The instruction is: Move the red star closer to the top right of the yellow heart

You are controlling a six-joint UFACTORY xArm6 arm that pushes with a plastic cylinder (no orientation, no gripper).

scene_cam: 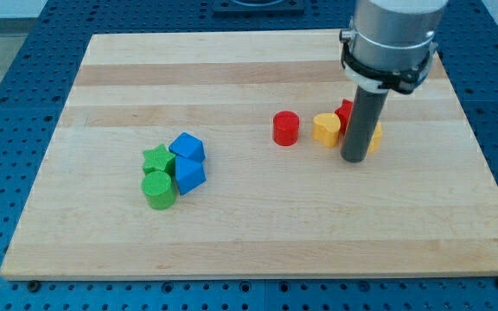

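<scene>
Red star (345, 111) at the board's upper right, mostly hidden behind the rod, only its left edge showing. Touching or nearly touching the yellow heart (325, 128), just above and to the right of it. Heart lying flat, left of the rod. Another yellow block (375, 138) peeking out on the rod's right side, shape impossible to tell.

My tip (354, 160) down on the wood, just below and to the right of the heart, below the star, close beside the hidden yellow block. No jaws here to be open or closed: only a straight dark rod (360, 121) under a grey housing (387, 39), holding nothing.

Red cylinder (285, 128) upright, near the heart's left, a small gap between them.

Well apart, toward the view's left: a tight cluster of four. Green star (155, 159) at upper left, green cylinder (158, 189) below it, two blue blocks (186, 146) (188, 174) on the right side, one above the other, angular shapes, exact form unclear. All four touching or nearly so.

Pale wooden board (258, 233) lying on a blue perforated table (7, 112).
</scene>
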